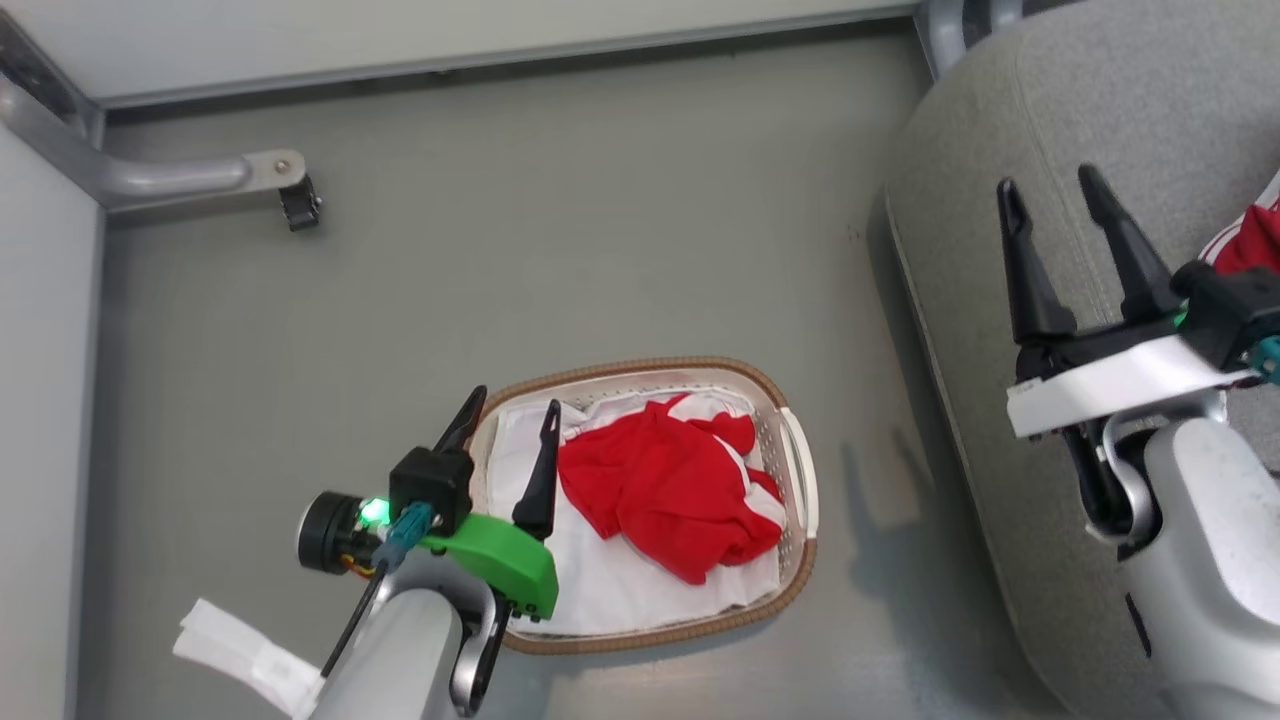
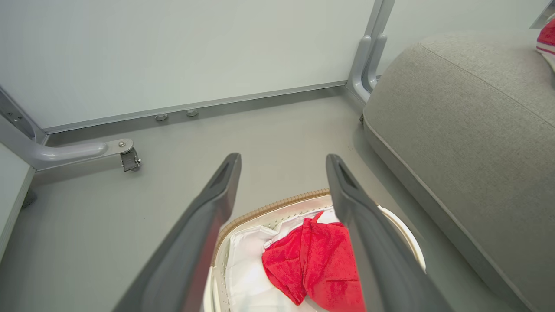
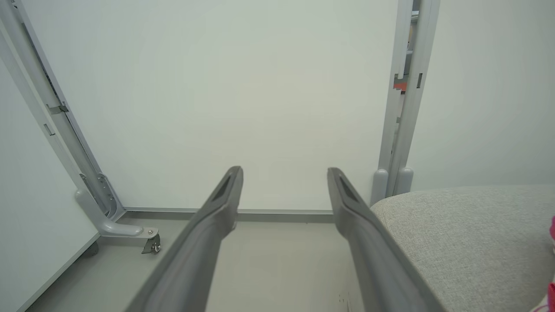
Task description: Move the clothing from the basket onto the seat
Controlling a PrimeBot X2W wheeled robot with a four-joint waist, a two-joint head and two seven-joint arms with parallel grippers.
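**Clothing in basket, both end effectors empty: main risk is grabbing the liner too**

Clothing (image 1: 670,490) is a crumpled red heap with white trim, lying in the right half of the basket (image 1: 800,470); it sits directly on the white liner (image 1: 620,590), which covers the basket bottom and bunches up at the left end.

Risks, as I judge them:
- a pinch that goes too deep or too far left catches the liner with the clothing; both then lift out together
- the basket looks light; a snag on the liner or rim could drag or tip it on the floor (image 1: 550,220)
- gripping only one fold leaves the rest trailing; it could hook the woven rim or drop onto the floor in the gap before the seat (image 1: 1000,130)

Left end effector (image 1: 515,400) is released, fingers spread, nothing between them; it hangs over the basket's left end, so the clothing lies just to its right and below; exact height above the cloth I cannot tell. In the left wrist view the heap sits low between the fingers, biased to the right one and partly hidden behind it; a shift right looks needed before closing.

Right end effector (image 1: 1046,180) is also released and empty, over the seat's left part, well apart from the basket; a red-and-white cloth (image 1: 1250,240) lies on the seat at the right edge.
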